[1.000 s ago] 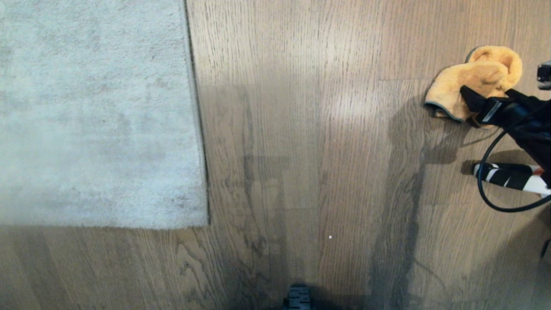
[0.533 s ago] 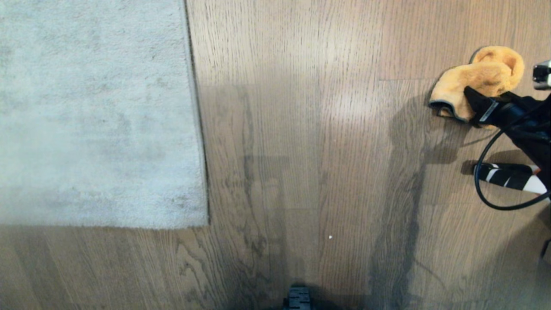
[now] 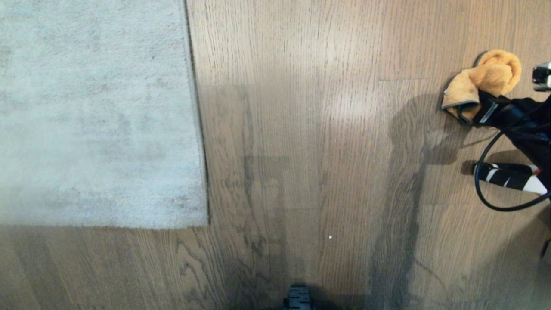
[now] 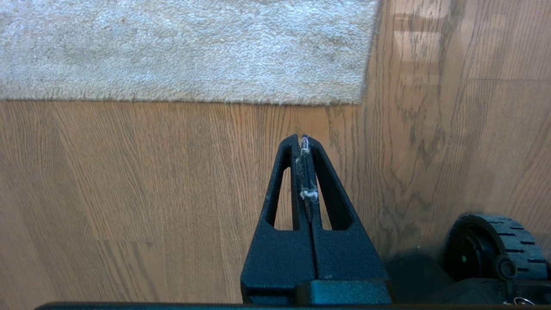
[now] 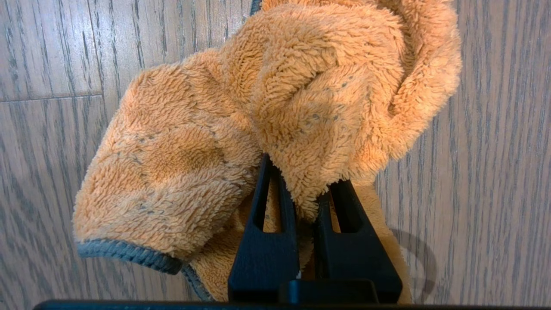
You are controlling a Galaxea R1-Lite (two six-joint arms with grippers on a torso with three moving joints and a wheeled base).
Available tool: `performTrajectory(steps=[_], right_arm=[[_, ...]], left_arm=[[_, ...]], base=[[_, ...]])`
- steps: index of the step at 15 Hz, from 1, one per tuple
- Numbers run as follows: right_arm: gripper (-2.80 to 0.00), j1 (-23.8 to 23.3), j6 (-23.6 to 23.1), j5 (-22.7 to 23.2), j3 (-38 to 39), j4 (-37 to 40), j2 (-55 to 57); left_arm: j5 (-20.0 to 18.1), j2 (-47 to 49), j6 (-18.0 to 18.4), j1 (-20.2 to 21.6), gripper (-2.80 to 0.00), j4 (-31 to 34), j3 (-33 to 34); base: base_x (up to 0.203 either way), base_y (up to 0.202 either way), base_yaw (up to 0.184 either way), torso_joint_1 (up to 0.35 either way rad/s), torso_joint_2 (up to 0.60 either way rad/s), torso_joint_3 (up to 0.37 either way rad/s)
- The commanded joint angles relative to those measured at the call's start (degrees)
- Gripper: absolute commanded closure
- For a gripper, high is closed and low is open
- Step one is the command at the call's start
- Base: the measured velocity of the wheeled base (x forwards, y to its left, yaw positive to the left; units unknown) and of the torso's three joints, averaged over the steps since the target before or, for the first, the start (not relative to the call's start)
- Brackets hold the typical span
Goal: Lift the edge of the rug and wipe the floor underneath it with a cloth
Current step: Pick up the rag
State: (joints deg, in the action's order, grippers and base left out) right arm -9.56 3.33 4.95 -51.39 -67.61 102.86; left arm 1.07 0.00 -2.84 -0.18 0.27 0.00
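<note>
Head view: your landmark is the cloth (image 3: pixel 484 84), lying bunched on the floor (image 3: pixel 327 129) at the far right. The right pincer (image 3: pixel 481 113) sits at the cloth's near side and is pinched into its plush. Well apart from the cloth, across a broad band of bare planks, the rug edge (image 3: pixel 197 129) runs straight down to a square corner, lying flat and not yet lifted. Just beside the cloth, on its near side, lies a black-and-white striped object (image 3: pixel 510 177) with a black cable (image 3: pixel 484 172) looping past it. Keep your lift clear of both.

Left wrist view: the left pincer (image 4: pixel 304 142) is pressed together with nothing in it except a few wisps of lint, hovering over bare floor just short of the rug edge (image 4: pixel 241 101) and near its corner. This is the pincer you will likely want for the rug, so leave it where it is.

Right wrist view: the right pincer (image 5: pixel 303 189) is closed on 1 fold of the cloth (image 5: pixel 275 107), and the rest billows out beyond the tips, its grey hem hanging loose. The grip looks shallow. Raise slowly and straight up. Check that the whole bundle comes off the floor (image 5: pixel 51 56) before you carry it toward the rug.
</note>
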Motion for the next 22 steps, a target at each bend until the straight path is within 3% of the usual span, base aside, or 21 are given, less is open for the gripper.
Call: performTrajectory(steps=[1,9,22], right_arm=[[0.0,0.07,0.01,0.06,0.44,-0.42,-0.79],[0.0,0.07,-0.19,4.75,10.11,0.33,-10.24],[0.0,0.07,-0.33,8.32,29.75,3.16,-29.09]], left_arm=[[0.05,0.0,-0.06,0.01,0.0,0.0,0.0],[0.07,0.0,-0.06,0.01,0.0,0.0,0.0],[0.06,0.0,-0.06,0.01,0.0,0.0,0.0]], base=[[0.0,0.0,0.0,0.0,0.0,0.0],[0.0,0.0,0.0,0.0,0.0,0.0],[0.0,0.0,0.0,0.0,0.0,0.0]])
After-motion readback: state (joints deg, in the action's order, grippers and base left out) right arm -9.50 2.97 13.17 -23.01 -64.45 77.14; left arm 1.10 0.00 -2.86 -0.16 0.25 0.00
